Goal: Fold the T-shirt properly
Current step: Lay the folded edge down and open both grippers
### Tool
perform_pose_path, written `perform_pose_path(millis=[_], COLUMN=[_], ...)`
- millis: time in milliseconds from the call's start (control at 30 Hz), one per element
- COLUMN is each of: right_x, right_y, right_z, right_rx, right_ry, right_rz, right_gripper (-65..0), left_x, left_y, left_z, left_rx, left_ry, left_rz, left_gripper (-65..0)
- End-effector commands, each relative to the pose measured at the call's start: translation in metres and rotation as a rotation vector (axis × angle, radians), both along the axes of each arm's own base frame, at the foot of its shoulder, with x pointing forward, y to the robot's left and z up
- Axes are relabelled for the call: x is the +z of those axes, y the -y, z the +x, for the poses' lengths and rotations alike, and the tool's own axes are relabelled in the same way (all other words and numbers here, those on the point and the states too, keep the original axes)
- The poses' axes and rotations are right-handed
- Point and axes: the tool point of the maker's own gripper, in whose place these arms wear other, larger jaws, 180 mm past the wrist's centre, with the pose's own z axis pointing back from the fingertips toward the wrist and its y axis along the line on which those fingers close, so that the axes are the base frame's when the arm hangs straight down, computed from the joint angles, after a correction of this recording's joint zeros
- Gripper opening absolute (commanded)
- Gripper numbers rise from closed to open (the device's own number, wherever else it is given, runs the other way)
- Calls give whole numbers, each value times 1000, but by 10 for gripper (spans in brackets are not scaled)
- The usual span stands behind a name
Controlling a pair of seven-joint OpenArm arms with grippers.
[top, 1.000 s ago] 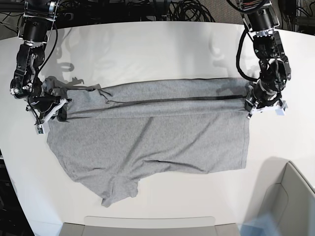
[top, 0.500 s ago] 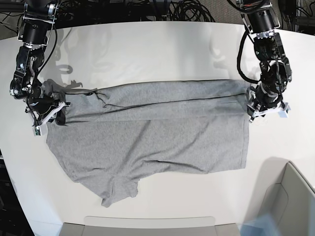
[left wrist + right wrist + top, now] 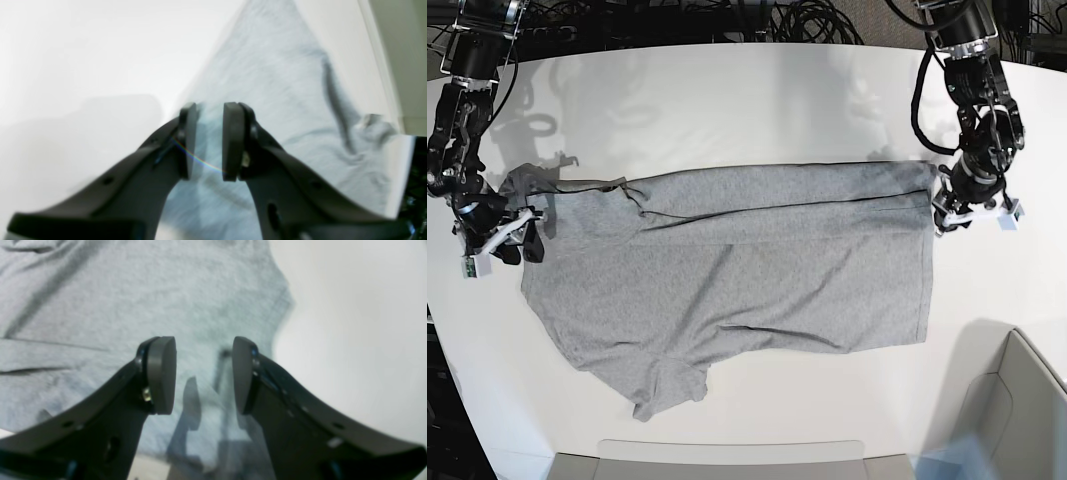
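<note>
T-shirt [image 3: 737, 265] flat on white table [image 3: 727, 100], top edge folded over. Cable bundle [image 3: 767, 20] behind the table, grey bin [image 3: 1012, 410] near corner. Left gripper [image 3: 208, 140] and right gripper [image 3: 203, 373] parted, holding nothing, at shirt's edges.

Both wrist views are motion-blurred, so the T-shirt [image 3: 283, 110] weave and the table [image 3: 83, 66] edge smear, and each tool [image 3: 203, 373] is cut off by the lower frame edge.
</note>
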Motion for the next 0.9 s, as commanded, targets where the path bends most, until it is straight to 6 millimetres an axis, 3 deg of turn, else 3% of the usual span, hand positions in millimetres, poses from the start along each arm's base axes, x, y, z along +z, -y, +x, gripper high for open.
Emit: perform_pose_path(millis=[0, 133, 300, 467, 633, 733, 867], right_x=[19, 10, -4, -23, -25, -20, 5], right_y=[13, 31, 32, 38, 40, 40, 42], right_z=[5, -12, -25, -33, -35, -31, -7], right_rx=[-17, -66, -69, -93, -98, -95, -89], right_ry=[54, 25, -17, -66, -73, -58, 9], right_rz=[-20, -24, -25, -2, -3, -5, -15], right_gripper=[-375, -375, -375, -375, -375, -375, -376], left_x=[12, 3, -3, -25, -36, -28, 16], left_y=[-4, -17, -2, 9, 4, 2, -8], left_z=[4, -15, -12, -19, -26, -21, -3], left_rx=[-4, -25, -171, -214, -199, -197, -167], left_ry=[36, -21, -68, -133, -169, -143, -17], left_rz=[23, 74, 146, 132, 125, 135, 173], left_gripper=[-464, -419, -417, -417, -417, -418, -425])
